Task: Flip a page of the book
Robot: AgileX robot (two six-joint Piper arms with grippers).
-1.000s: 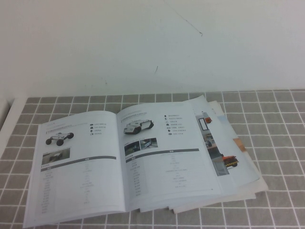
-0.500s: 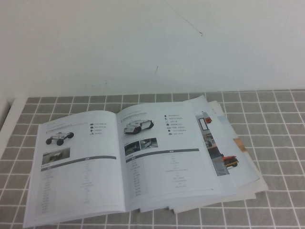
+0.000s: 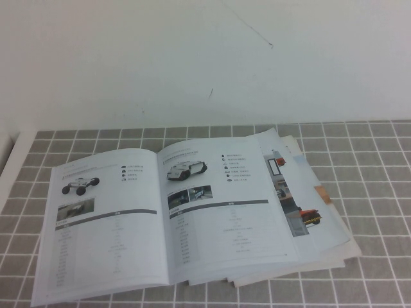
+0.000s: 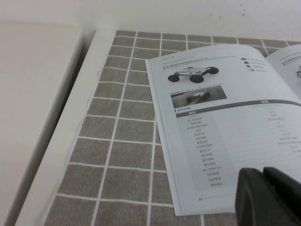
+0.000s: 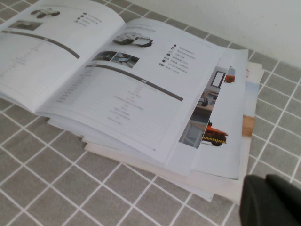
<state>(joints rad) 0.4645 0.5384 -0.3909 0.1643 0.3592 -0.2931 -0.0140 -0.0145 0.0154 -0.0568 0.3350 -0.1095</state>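
The book had not moved in the last second. The book (image 3: 170, 215) lay open and flat on the gray checked cloth (image 3: 379, 256), showing white pages with little car pictures. I think a page was already turned, so my job looked done.

My left gripper (image 4: 269, 197) hung well above the table, in front of the book; I could not tell its fingers. My right gripper (image 5: 272, 201) was shut and empty, beside the loose sheets (image 5: 235, 141) fanned out under the book.

The pages looked thin, smooth and a bit shiny. The cloth looked soft and rough.
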